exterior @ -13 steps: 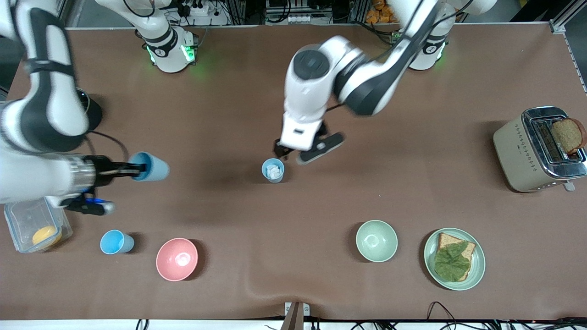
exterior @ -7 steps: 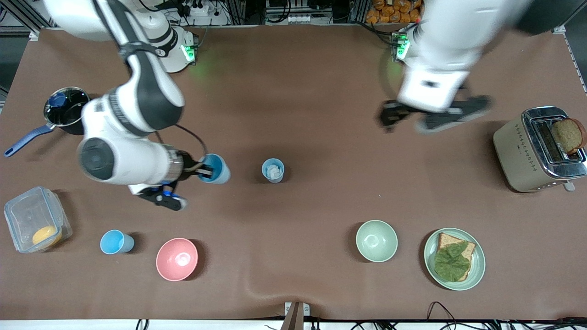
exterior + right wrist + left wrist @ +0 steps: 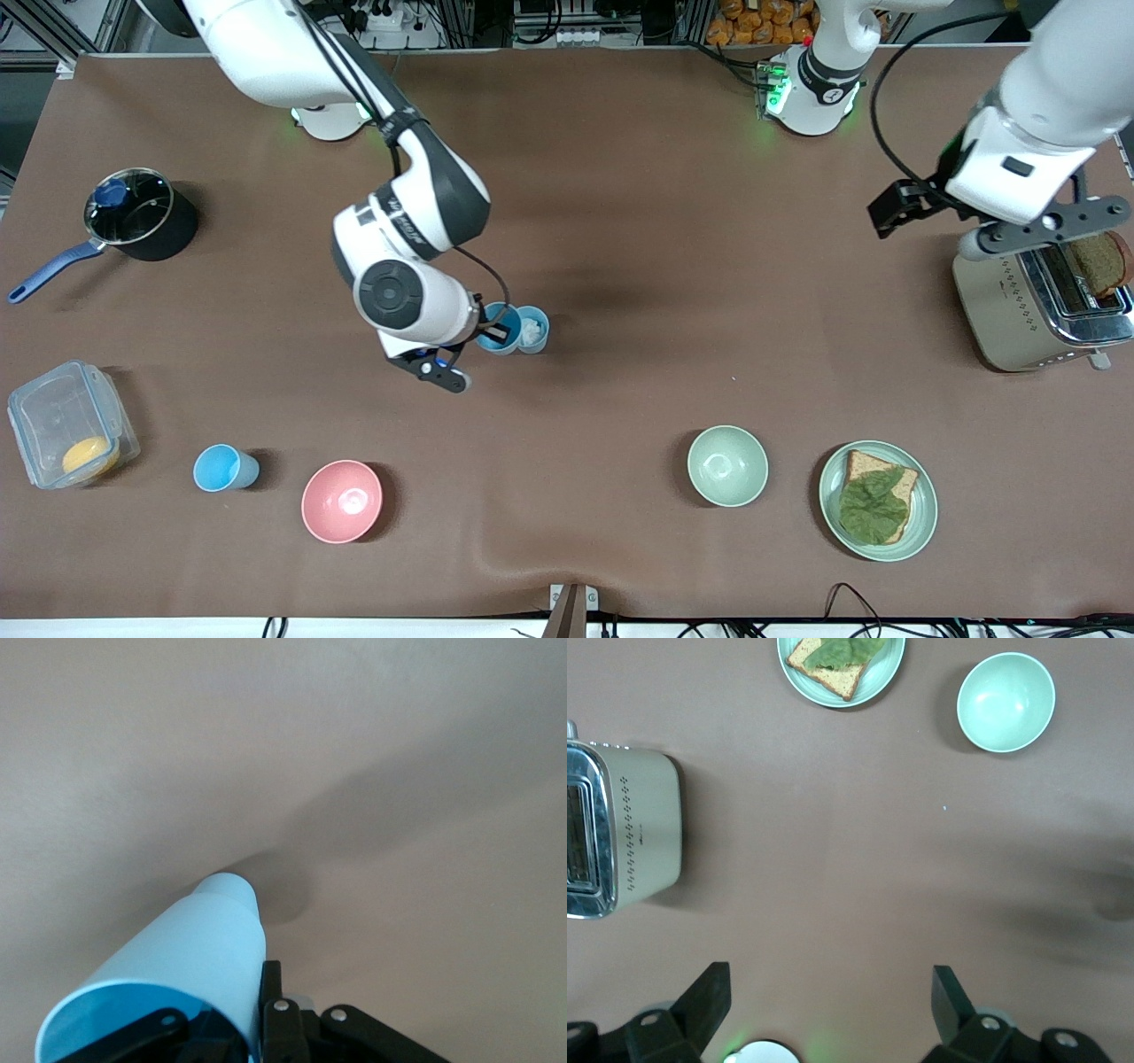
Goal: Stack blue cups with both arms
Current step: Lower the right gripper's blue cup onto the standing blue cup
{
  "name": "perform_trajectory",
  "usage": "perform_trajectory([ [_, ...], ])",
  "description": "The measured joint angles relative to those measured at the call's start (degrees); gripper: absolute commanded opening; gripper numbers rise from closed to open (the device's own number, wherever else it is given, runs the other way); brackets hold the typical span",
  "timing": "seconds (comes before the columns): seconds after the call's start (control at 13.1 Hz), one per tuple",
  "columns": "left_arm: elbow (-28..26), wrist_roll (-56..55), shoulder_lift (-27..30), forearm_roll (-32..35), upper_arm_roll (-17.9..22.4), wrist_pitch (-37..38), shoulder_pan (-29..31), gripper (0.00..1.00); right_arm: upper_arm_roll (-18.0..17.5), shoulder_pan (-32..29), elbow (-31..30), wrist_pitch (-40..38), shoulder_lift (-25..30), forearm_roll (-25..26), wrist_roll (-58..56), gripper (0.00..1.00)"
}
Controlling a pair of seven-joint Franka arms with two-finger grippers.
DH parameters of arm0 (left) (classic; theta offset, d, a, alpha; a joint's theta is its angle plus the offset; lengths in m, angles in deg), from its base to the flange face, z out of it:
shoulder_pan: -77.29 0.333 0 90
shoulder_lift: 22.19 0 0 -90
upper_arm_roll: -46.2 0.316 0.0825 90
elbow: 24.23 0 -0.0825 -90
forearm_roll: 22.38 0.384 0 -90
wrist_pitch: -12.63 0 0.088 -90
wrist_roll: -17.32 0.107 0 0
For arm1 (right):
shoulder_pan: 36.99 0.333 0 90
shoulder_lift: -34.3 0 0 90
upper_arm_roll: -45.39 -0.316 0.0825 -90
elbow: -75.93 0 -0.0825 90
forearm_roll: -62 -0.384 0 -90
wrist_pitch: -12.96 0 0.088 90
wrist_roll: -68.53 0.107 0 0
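My right gripper (image 3: 493, 335) is shut on the rim of a bright sky-blue cup (image 3: 498, 326), one finger inside and one outside. It holds the cup tilted, right beside a paler grey-blue cup (image 3: 534, 330). That cup stands upright mid-table with something white inside. In the right wrist view the held cup (image 3: 182, 979) points away from my right gripper (image 3: 239, 1014). A third blue cup (image 3: 226, 468) stands beside the pink bowl. My left gripper (image 3: 970, 208) is open and empty, high beside the toaster; its fingers (image 3: 709, 997) are spread wide.
A pink bowl (image 3: 342, 501), a pale green bowl (image 3: 727, 465) and a plate (image 3: 921, 518) with bread and lettuce lie along the near side. A toaster (image 3: 1001, 301) stands at the left arm's end. A black pot (image 3: 140, 217) and a clear box (image 3: 62, 416) are at the right arm's end.
My right arm carried the sky-blue cup from its end of the table to beside the paler cup. My left arm moved away from that cup to beside the toaster.
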Motion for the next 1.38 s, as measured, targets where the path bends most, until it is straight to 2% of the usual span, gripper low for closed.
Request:
perform_trajectory([
  [0.15,-0.63,3.18,1.12,-0.29,-2.29,0.00,5.34,1.00,0.01,0.99,-1.51,1.23,-0.14,0.01,1.59,0.00],
  [0.31,-2.25,5.27,3.29,-0.48,-2.63,0.00,8.24,1.00,0.01,1.58,-3.16,4.47,-0.16,0.01,3.50,0.00],
  [0.69,-5.71,5.56,4.60,-0.49,-2.76,0.00,9.28,1.00,0.00,2.91,-4.37,6.19,-0.26,0.01,5.50,0.00],
  [1.22,-6.63,5.56,4.60,-0.49,-4.68,-0.01,9.32,1.00,0.00,3.61,-5.48,6.94,-0.98,0.01,5.64,0.00],
  [1.3,-6.63,5.56,4.62,-0.49,-4.67,-0.01,9.34,1.00,0.00,3.64,-5.53,7.25,-1.05,0.01,5.73,0.08],
  [1.38,-6.63,5.56,4.64,-0.49,-4.69,-0.01,9.34,1.00,0.00,3.67,-5.55,7.49,-1.08,0.01,5.99,0.59],
])
